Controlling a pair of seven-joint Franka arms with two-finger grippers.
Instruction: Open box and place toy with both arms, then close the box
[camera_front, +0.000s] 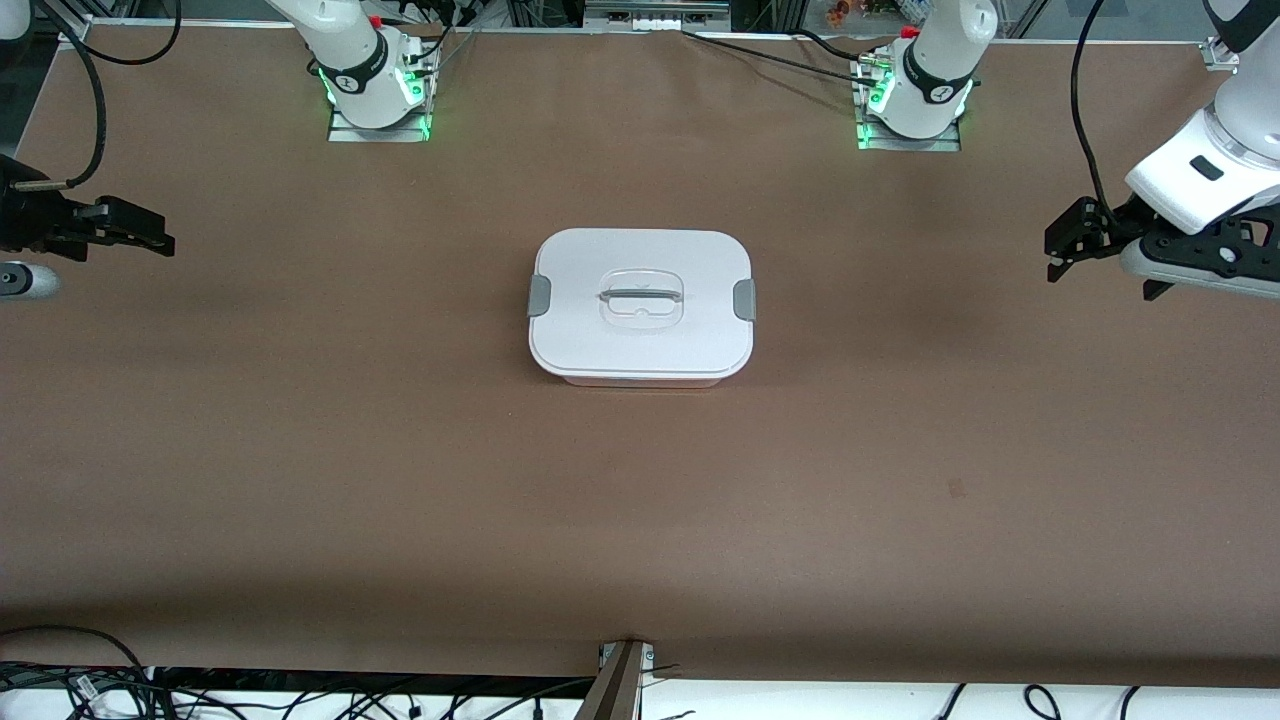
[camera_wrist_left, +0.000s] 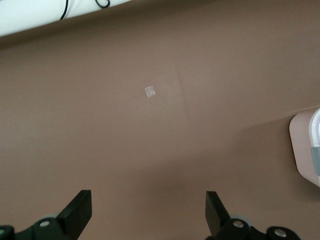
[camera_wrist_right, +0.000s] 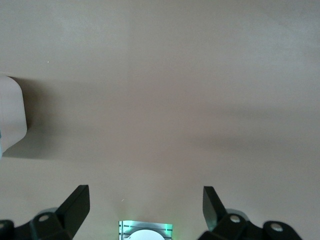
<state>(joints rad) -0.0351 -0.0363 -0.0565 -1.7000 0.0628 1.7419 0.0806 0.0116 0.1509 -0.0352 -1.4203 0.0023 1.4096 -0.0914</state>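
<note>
I see a brown desk (camera_front: 300, 450) with the box (camera_front: 641, 306) at its centre, white lid (camera_front: 640, 335) seated flat, one grey clip (camera_front: 539, 296) at the box's nine o'clock and another grey clip (camera_front: 744, 300) at its three o'clock, and a clear handle (camera_front: 641, 297) in the middle of the lid. The toy is not visible in any view, so I cannot tell where it is. The right pincer (camera_front: 150, 238) hangs over the desk edge at the right arm's end, well apart from the box, fingers spread wide in its wrist view (camera_wrist_right: 146, 205). The left pincer (camera_front: 1062, 245) hangs over the left arm's end of the desk, also well apart from the box, fingers spread in its wrist view (camera_wrist_left: 148, 207). The right arm appears to wait while the left arm moves. I judge the main risks to be these: pulling only one clip could slide or tip the light box, lifting the handle before both clips release could carry the whole box up, and with no toy in sight a placing step has nothing to grasp.
</note>
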